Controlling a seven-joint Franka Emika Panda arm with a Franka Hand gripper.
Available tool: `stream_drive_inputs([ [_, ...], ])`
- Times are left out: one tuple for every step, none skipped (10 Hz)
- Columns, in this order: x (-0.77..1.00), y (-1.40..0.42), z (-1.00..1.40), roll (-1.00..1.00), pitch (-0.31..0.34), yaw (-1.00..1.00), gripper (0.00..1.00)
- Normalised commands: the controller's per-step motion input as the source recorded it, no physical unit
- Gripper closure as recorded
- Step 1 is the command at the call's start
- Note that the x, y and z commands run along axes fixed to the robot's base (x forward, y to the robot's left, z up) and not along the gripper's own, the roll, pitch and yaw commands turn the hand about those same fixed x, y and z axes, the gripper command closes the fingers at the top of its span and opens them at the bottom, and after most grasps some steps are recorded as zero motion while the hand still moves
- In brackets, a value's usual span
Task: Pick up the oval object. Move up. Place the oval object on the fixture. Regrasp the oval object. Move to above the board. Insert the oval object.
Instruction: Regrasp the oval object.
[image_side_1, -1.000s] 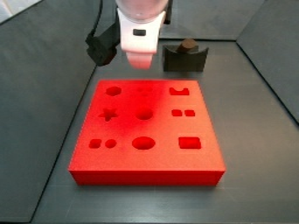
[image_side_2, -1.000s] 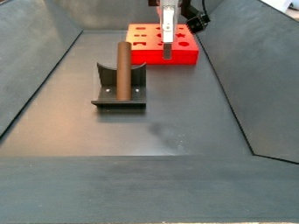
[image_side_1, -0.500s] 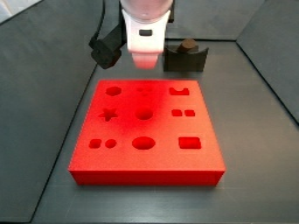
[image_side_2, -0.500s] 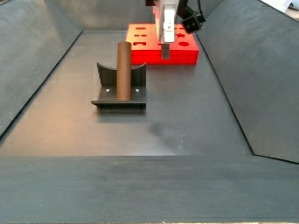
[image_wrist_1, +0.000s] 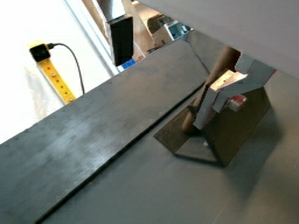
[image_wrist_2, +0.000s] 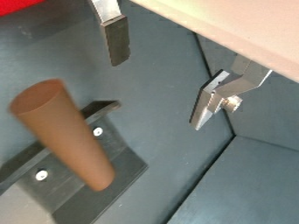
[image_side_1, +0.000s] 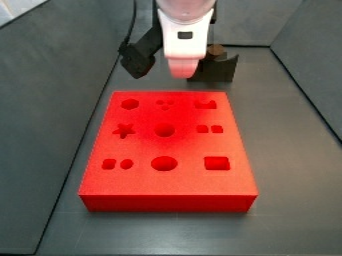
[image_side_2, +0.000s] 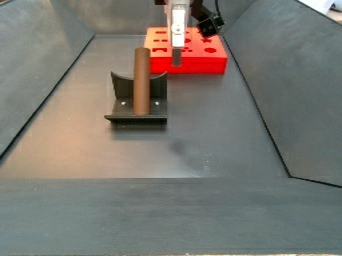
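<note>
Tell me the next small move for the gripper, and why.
Probably shift across until centred above the slim brown oval peg, which stands in the small dark notched fixture. The gripper hangs open and empty by the bright red cut-out board, with the peg off to one side of its fingers.

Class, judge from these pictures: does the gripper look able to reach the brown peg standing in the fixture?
Probably yes. The gripper is open and empty, the peg stands upright in the fixture, and nothing stands between them, though the gripper hovers beside the board.
</note>
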Motion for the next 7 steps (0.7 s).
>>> stream_drive_inputs([
  [1.00,-0.02,-0.04,0.10,0.092,-0.02,0.00],
  [1.00,-0.02,-0.04,0.10,0.111,-0.01,0.00],
  [1.00,-0.02,-0.04,0.11,0.128,0.02,0.00],
  [1.00,-0.02,-0.05,0.11,0.140,0.03,0.00],
  [1.00,-0.02,-0.05,0.12,0.141,0.04,0.00],
  [0.95,-0.02,-0.04,0.12,0.142,0.06,0.00],
  [0.86,-0.03,-0.04,0.12,0.135,0.08,0.00],
])
